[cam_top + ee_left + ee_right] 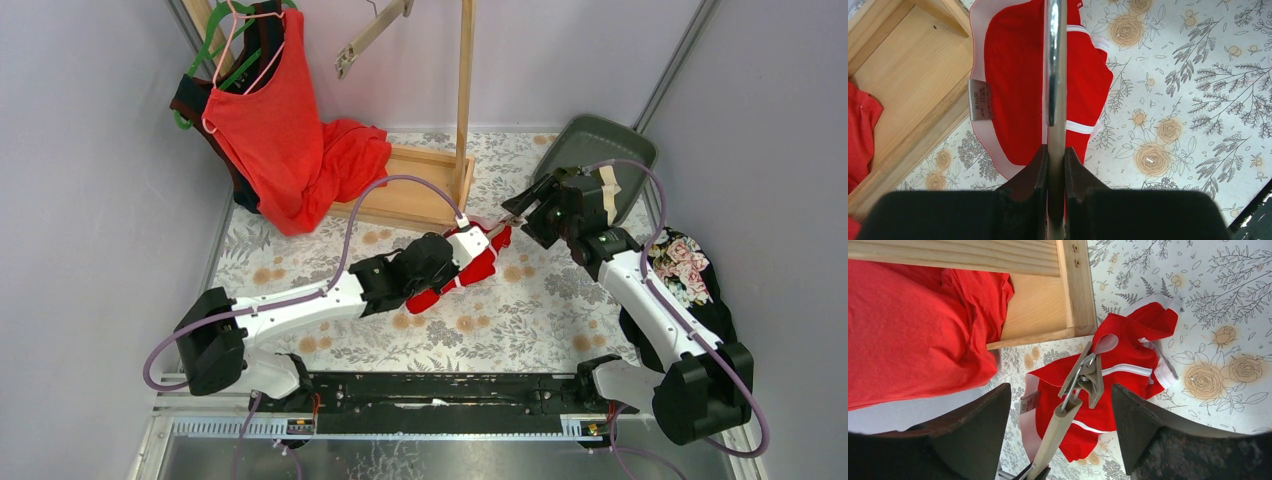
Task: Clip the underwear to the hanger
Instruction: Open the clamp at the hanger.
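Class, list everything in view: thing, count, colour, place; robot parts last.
briefs: one, red with white trim, mid-table under clip hanger
clip hanger: one, beige, metal clip, above the briefs
tank top: one, red, on rack, far left
rack: one, pale wood, far side
wooden hanger: one, pale, hanging at top
tray: one, dark green, far right
floral cloth: one, black and pink, right edge
left gripper: one, black, shut on the hanger bar
right gripper: one, black, open around the clip

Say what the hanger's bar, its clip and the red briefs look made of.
Hanger bar: likely plastic, beige with a smooth surface. Clip: greyish, metal or plastic, with a wire spring. Red briefs: soft matte fabric, creased, white trim.
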You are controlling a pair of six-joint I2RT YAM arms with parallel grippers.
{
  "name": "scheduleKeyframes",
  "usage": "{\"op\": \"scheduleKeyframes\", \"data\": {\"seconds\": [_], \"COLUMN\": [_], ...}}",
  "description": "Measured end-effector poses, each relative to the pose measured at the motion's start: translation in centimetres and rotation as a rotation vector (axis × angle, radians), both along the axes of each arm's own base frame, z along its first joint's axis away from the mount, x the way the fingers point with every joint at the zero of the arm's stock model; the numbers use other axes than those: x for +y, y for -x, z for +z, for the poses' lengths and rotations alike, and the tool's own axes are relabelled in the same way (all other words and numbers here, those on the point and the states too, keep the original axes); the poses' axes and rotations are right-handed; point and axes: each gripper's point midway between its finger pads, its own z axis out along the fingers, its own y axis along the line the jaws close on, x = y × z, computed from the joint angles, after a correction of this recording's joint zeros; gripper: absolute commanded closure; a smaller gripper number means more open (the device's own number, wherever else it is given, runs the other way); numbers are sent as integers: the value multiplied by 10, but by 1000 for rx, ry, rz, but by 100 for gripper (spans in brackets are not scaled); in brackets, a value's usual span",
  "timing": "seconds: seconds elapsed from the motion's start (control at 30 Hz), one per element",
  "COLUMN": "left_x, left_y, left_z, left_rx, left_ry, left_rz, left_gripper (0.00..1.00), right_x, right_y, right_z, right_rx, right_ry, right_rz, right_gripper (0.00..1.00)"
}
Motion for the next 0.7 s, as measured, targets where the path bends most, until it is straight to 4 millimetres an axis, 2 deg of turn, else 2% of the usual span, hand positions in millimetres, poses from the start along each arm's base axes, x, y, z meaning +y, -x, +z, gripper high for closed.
{"op": "scheduleKeyframes", "data": {"seconds": [0.17,0.43,0.6,0.7], "left_x": [1,1,0,-1], "left_y": [-1,-1,-3,-2], "left_z": [0,2,3,4], "left_rx": [-8,-19,-26,-29], "left_ry": [-4,-6,-1,2], "left_rz": [9,17,22,20], "left_gripper": [100,100,100,100], "right_x": [-1,0,1,2], "right_y": [-4,-7,-8,-8], "right_z": [3,-1,-13,-18], "right_rx": [-9,-3,20,32], "right_ry": [-9,-18,-16,-16], "right_rz": [-22,-28,-30,-31], "right_gripper": [30,34,50,53]}}
